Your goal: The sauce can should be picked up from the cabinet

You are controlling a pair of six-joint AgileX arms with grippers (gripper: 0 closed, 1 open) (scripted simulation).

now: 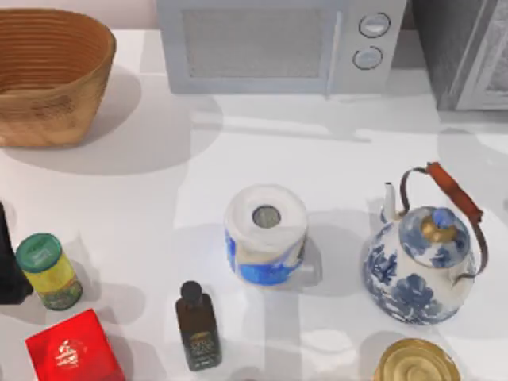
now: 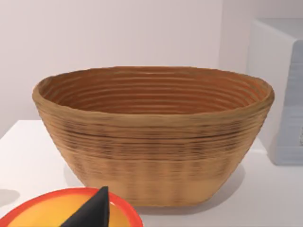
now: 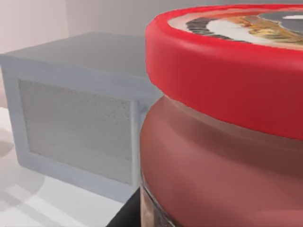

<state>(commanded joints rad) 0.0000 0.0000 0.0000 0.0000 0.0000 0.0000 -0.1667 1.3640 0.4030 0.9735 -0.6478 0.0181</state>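
The small sauce can with a red round lid and orange-red body (image 3: pixel 222 142) looms close in the right wrist view. I cannot tell whether the right end effector is clamped on it. Best lifted upright, clear of the light grey microwave (image 3: pixel 75 127) behind. The left arm (image 1: pixel 8 262) is parked at the white bench's (image 1: pixel 159 198) left edge. Counted: 1 sauce can, 1 microwave, 1 dark grey cabinet (image 1: pixel 464 48) at the far right.

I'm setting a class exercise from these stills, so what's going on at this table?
The right arm's wrist camera is pressed close to the sauce can, with the microwave behind it. Whether the can is held cannot be told. The cabinet stands at the table's far right corner. The left arm waits at the left edge, facing the basket.
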